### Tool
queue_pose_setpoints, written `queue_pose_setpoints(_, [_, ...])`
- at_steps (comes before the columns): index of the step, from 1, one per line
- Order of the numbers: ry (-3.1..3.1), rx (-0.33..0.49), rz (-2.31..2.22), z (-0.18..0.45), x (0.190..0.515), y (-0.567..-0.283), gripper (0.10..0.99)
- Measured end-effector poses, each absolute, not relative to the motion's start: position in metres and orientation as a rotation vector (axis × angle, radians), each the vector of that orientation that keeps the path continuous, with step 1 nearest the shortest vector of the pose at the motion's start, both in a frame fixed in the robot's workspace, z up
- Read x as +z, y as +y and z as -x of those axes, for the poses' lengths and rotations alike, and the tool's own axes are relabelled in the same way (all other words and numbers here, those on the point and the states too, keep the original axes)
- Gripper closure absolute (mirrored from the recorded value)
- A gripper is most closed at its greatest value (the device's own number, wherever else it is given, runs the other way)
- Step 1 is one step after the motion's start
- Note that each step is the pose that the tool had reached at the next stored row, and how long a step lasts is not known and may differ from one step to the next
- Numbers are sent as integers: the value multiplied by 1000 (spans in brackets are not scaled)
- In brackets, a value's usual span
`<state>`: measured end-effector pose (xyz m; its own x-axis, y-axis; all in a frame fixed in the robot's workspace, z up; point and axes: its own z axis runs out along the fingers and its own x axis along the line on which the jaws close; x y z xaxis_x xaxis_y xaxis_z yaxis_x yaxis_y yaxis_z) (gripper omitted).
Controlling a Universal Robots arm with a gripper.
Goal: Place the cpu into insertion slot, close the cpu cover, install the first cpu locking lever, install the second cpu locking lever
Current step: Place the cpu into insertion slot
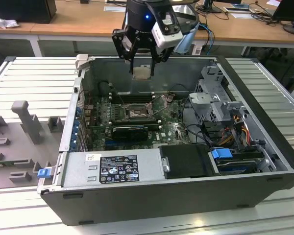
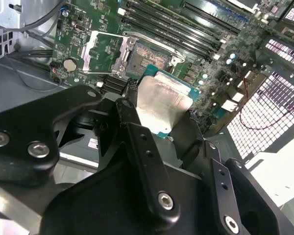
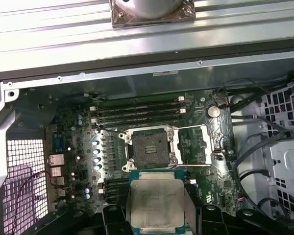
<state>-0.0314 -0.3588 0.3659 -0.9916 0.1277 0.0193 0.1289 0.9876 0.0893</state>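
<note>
Cpu [image 1: 141,73] is clamped flat between the fingers of the pincer [image 1: 142,70], held in the air above the open computer case [image 1: 152,200] on the ribbed worktop [image 1: 34,73]. In the exterior view the chip sits at twelve o'clock from the insertion slot [image 1: 136,113], well apart from it. The slot is bare, and in the first wrist view the cpu cover [image 3: 193,144] lies swung open just beside it. The first step, placing the chip, looks to be in hand. Seating it likely calls for squaring the chip over the socket and keeping it level.
</note>
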Motion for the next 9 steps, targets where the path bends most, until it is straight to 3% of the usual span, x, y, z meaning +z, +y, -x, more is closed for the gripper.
queue_pose_setpoints(9, [-3114,-142,282,31,366,-359,557])
